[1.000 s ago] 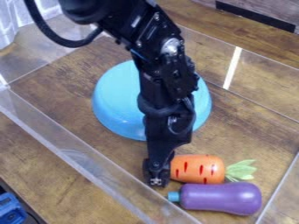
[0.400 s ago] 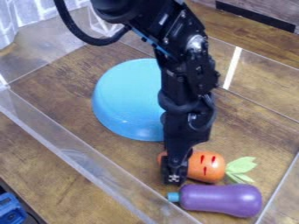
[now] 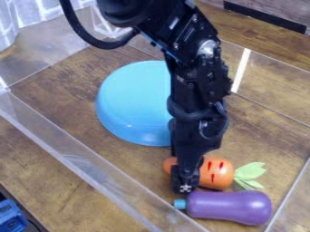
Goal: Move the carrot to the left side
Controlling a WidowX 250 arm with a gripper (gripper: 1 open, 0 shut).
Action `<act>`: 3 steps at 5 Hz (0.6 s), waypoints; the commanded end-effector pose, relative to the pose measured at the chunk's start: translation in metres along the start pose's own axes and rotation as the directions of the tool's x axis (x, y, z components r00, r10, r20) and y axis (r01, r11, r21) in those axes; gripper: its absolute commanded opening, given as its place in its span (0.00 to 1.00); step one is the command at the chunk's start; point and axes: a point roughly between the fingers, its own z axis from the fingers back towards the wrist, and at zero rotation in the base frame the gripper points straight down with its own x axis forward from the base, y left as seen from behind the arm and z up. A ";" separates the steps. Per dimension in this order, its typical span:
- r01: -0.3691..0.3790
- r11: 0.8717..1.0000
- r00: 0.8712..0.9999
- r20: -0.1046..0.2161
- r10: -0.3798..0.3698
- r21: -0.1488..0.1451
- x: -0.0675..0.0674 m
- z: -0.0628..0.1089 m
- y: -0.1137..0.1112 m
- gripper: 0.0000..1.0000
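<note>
The purple toy eggplant [image 3: 233, 207] lies nearest, its teal stem end beside the carrot [image 3: 215, 172]. The spread pincer [image 3: 186, 176] is lowered over the carrot's narrow end. Beyond, the blue bowl [image 3: 125, 104] rests on the worktop [image 3: 72, 83], partly behind the arm [image 3: 194, 72].

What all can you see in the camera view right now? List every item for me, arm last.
Carrot: one, orange with a light green top, lower right, partly behind the gripper
Eggplant: one, purple with a teal stem, just below the carrot
Bowl: one, blue, behind the gripper, partly hidden
Blue object: one, lower left corner, cut off by the frame
Table surface: one, brown wood look, under the items
Cable: one, black, upper left, beside the arm
Arm with gripper: one, black, from the top edge down to the carrot
</note>
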 end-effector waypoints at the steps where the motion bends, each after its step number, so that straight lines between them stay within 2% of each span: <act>1: 0.094 0.996 0.995 0.025 -0.094 -0.004 0.005 0.004 0.006 1.00; 2: 0.173 0.985 0.985 0.029 -0.172 -0.016 0.004 0.003 0.017 0.00; 3: 0.220 0.975 0.975 0.029 -0.219 -0.025 0.014 0.005 0.013 0.00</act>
